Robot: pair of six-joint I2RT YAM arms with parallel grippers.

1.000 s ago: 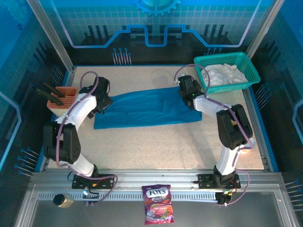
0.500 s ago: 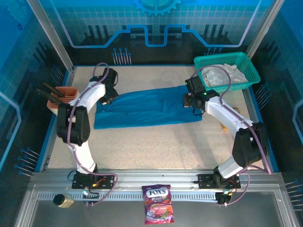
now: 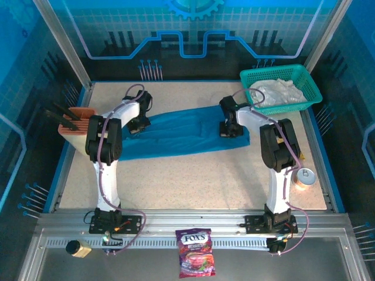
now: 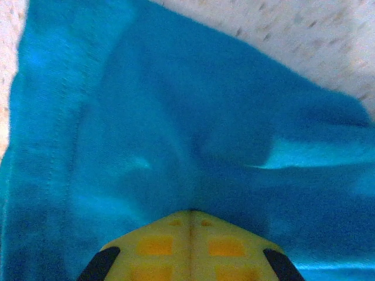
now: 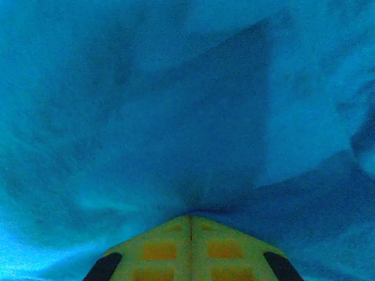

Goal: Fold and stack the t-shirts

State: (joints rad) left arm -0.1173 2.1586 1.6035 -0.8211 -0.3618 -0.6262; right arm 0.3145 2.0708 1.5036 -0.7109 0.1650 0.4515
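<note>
The teal-blue t-shirt (image 3: 187,133) lies as a long folded strip across the middle of the table. My left gripper (image 3: 139,122) is at its left end, far edge. In the left wrist view the yellow fingertips (image 4: 190,212) are pressed together with the blue cloth (image 4: 176,129) puckered at their tip. My right gripper (image 3: 229,127) is at the strip's right end. Its gripper tip (image 5: 188,218) is likewise shut, with cloth (image 5: 176,117) creased into it. The white t-shirt (image 3: 275,91) lies crumpled in the basket.
The teal-green mesh basket (image 3: 312,93) stands at the back right corner. An orange-brown holder (image 3: 77,126) with black tools sits at the left edge. A small can (image 3: 304,175) stands near the right edge. A candy bag (image 3: 196,260) lies on the front rail.
Both grippers have gone from open to shut on the blue shirt's ends. The left arm swung in toward the left end, and the right arm drew back over the right end.
</note>
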